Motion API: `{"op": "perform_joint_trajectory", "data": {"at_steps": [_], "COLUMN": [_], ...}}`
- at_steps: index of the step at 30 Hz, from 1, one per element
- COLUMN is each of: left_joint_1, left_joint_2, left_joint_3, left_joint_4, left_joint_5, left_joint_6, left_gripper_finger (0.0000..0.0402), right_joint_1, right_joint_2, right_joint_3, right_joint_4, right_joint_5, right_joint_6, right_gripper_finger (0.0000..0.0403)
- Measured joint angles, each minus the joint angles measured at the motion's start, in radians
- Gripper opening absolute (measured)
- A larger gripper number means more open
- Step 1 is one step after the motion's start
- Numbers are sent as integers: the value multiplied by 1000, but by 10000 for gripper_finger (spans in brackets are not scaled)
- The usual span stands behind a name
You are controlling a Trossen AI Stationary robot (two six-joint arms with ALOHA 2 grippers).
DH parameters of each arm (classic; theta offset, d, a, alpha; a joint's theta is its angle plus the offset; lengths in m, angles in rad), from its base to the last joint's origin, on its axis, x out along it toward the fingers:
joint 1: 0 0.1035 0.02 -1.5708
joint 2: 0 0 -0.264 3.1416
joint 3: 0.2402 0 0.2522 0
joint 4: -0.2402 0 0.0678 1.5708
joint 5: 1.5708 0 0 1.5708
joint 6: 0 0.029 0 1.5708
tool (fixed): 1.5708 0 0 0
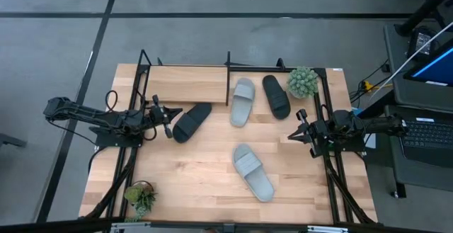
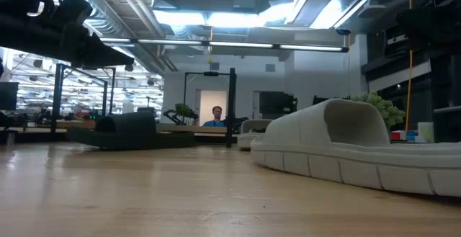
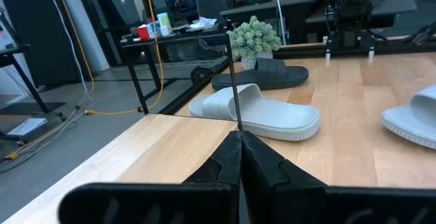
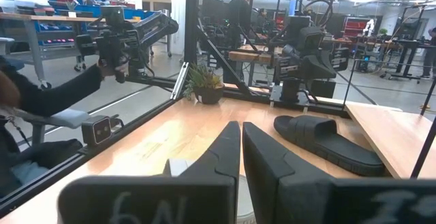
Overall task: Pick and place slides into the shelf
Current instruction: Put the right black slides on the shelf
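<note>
The shelf (image 1: 185,84) stands along the table's far edge. A pale grey slide (image 1: 242,102) and a black slide (image 1: 276,96) lie side by side on the table to its right. Their near ends point toward the table's middle. A second black slide (image 1: 191,122) lies sole down on the table, just right of my left gripper (image 1: 168,122). That gripper is shut, level and above the tabletop. Another pale grey slide (image 1: 253,171) lies on the near middle of the table. My right gripper (image 1: 296,127) hovers shut at the right edge, pointing left.
A potted plant (image 1: 303,81) stands at the table's far right corner, and another (image 1: 139,196) at the table's near left corner. Black frame rods (image 1: 333,169) run along both side edges. Bare wood lies between the grippers. A person's dark sleeve (image 4: 48,98) shows beyond the table.
</note>
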Motion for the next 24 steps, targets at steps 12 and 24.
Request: {"op": "perform_joint_trajectory", "data": {"at_steps": [12,24], "left_joint_1": [0,0], "left_joint_2": [0,0], "left_joint_3": [0,0], "left_joint_4": [9,7], "left_joint_5": [243,381], "left_joint_6": [-51,-52], "left_gripper_finger": [0,0], "right_joint_1": [0,0], "right_joint_2": [0,0], "right_joint_3": [0,1], "right_joint_4": [0,0], "right_joint_5": [0,0], "right_joint_6": [-1,29], "right_gripper_finger": [21,21]}}
